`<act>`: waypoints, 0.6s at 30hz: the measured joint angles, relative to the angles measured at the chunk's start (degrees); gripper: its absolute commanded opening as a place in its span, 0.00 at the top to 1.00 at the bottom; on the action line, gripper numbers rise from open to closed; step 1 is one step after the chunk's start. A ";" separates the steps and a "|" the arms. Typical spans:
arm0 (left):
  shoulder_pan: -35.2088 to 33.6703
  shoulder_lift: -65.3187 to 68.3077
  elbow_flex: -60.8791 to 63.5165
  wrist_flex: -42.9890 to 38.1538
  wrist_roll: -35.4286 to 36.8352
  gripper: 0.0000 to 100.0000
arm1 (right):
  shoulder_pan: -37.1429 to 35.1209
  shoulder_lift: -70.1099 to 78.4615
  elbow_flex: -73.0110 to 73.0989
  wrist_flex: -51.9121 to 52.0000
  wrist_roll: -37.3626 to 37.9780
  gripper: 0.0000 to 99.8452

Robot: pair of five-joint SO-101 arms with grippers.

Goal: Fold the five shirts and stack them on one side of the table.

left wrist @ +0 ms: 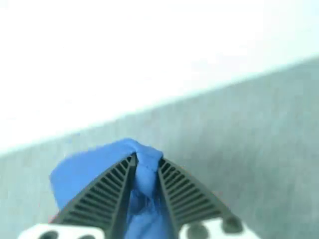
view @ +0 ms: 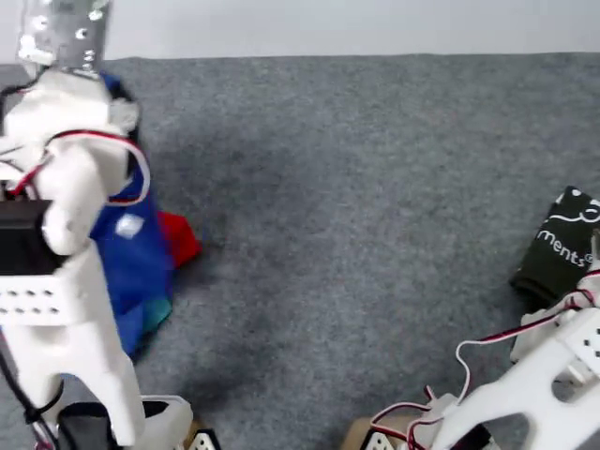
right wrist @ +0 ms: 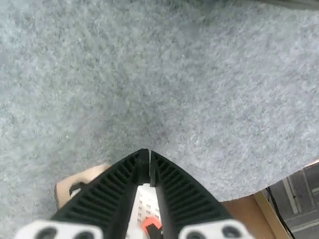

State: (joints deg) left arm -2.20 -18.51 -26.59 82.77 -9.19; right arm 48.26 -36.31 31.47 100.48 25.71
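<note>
Now left hand (left wrist: 145, 162) pinching blue shirt (left wrist: 84, 167), right hand (right wrist: 149, 154) clenched empty above grey table (right wrist: 199, 74), dark shirt (view: 561, 251) nearby

High view looks down; all three share the grey mat (view: 375, 234).

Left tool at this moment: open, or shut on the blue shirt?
Shut on it. In the left wrist view the left tool pinches a ridge of the blue shirt, which bunches up between its tips.
</note>
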 measured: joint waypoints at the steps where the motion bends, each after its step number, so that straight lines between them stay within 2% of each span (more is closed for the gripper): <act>1: 1.93 0.00 0.00 -2.46 0.00 1.00 | 0.00 -0.35 0.70 0.00 0.79 0.99; 6: 11.43 0.00 0.00 -15.21 0.09 1.00 | 0.00 -1.49 2.90 0.00 2.37 0.99; 10: 15.38 1.85 -0.09 -23.38 0.18 1.00 | 0.00 -1.49 3.52 0.00 2.46 0.99; 15: 16.53 9.41 0.00 -23.38 0.26 1.00 | 0.00 -1.49 4.84 -0.79 2.46 0.99; 18: 15.65 14.68 0.00 -18.90 0.26 1.00 | 0.00 -1.49 5.54 -1.85 2.46 0.99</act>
State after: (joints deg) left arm 13.45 -3.82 -26.59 63.87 -8.92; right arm 48.26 -37.80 37.01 98.64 28.18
